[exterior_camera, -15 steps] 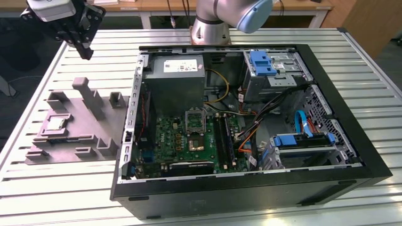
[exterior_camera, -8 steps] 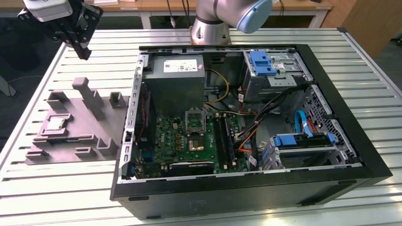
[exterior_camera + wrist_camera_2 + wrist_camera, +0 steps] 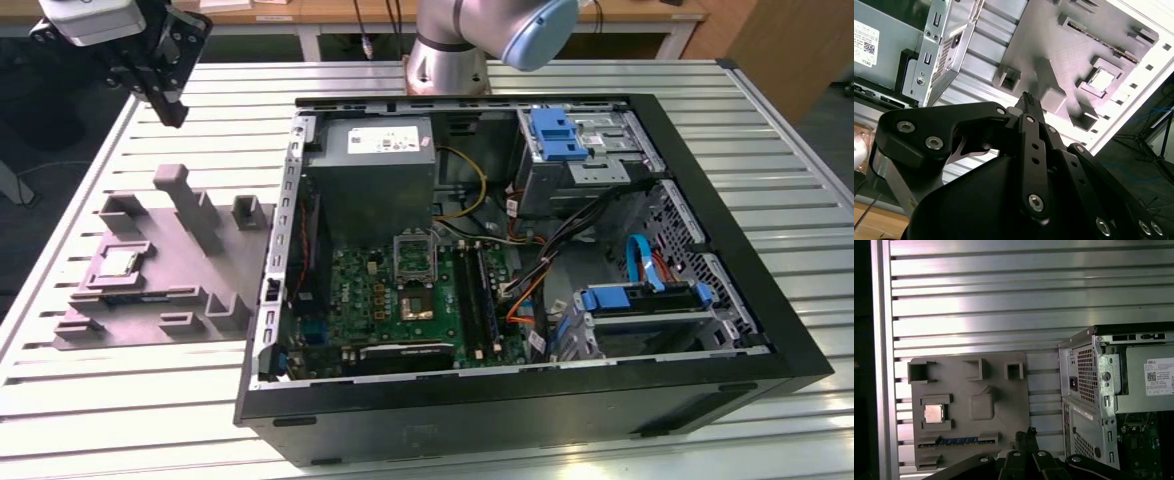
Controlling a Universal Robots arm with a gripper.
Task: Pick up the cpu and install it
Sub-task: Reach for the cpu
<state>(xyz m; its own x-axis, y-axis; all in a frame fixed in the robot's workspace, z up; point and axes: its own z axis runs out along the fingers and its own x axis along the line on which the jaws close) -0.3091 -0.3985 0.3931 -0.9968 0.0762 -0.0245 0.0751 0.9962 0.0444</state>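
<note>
A slatted aluminium surface [image 3: 120,400] catches bright glare along its ribs. Beyond its far edge stands a wooden desk [image 3: 307,12] on white legs, with dark floor [image 3: 34,140] beside.

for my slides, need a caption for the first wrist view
First wrist view: gripper above the slatted table, cpu resting in the grey tray beside the open computer case.

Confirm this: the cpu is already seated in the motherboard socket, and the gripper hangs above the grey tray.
Wrong on the cpu: it lies in a recess of the grey tray, as the first wrist view shows. The gripper does hang above the tray.
</note>
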